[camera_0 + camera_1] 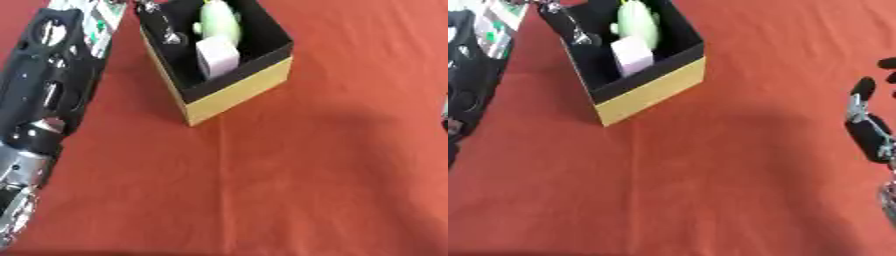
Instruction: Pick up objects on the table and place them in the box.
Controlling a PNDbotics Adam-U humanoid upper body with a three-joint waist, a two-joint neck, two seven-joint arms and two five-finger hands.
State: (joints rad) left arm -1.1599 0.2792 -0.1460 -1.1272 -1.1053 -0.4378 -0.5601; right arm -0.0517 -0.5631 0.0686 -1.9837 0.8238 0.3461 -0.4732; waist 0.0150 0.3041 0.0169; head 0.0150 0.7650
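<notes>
An open box (241,90), black inside with tan outer walls, stands at the back left of the red cloth. Inside it lie a pale green object (219,22) and, in front of that, a small white block (217,56). My left arm runs up the left edge, and my left hand (156,15) reaches over the box's left wall at the top, partly cut off by the frame. A white and green patch (101,22) shows at its wrist. My right hand (868,125) stands at the right edge, fingers up and relaxed, holding nothing.
The red tablecloth (306,175) spreads in front of and to the right of the box, with a faint fold line (223,165) running toward the front edge. No loose objects show on it.
</notes>
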